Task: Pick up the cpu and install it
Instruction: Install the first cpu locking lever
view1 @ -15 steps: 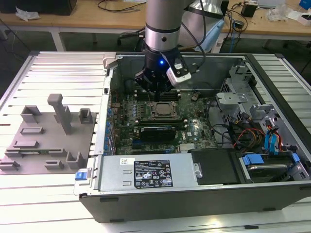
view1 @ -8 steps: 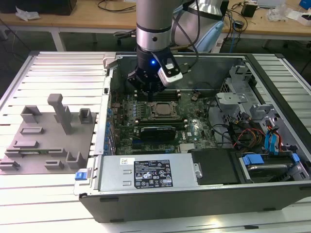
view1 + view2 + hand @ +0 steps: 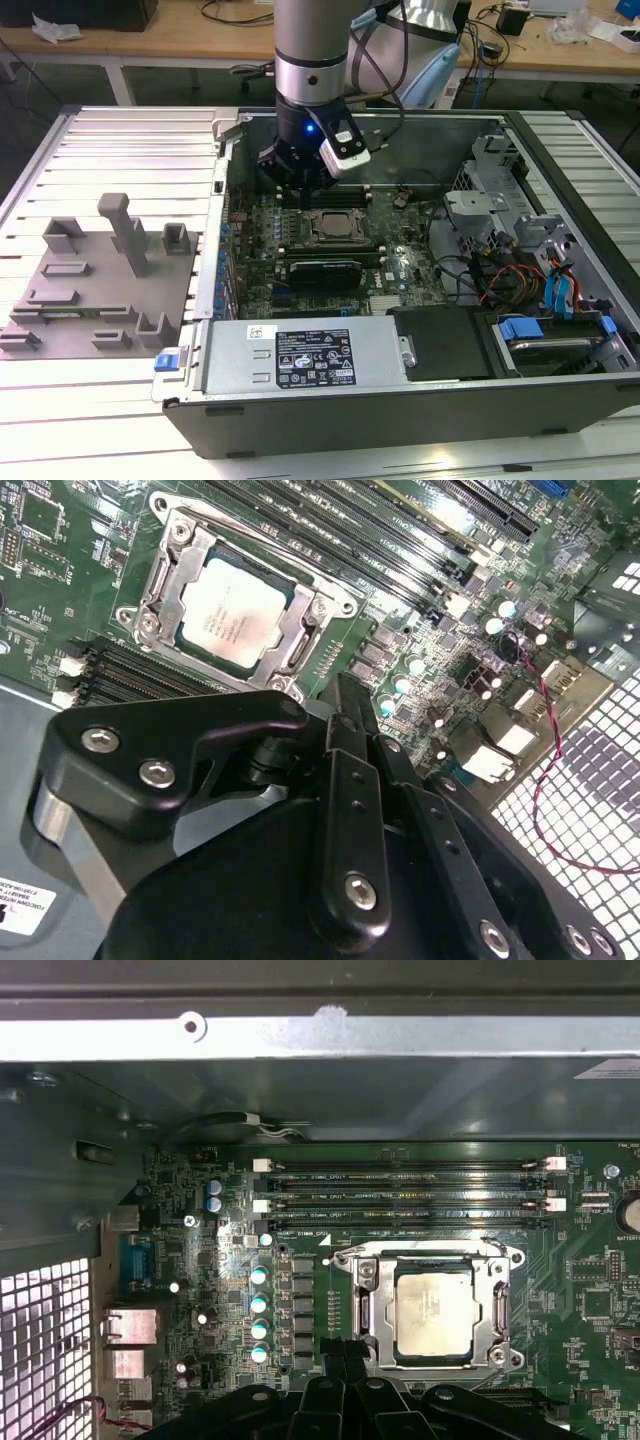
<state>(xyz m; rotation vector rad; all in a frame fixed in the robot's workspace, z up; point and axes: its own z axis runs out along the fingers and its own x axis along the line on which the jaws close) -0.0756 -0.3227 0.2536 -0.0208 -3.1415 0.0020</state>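
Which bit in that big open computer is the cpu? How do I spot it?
Find the open computer case and its green motherboard. Near the board's middle sits a metal socket frame. The cpu lies inside it, the one flat silver square beside long dark slots.

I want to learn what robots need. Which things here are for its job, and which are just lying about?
For the job: cpu, lying in its socket; gripper, close by that socket.
Lying about: grey plastic holder; power supply; red cables.
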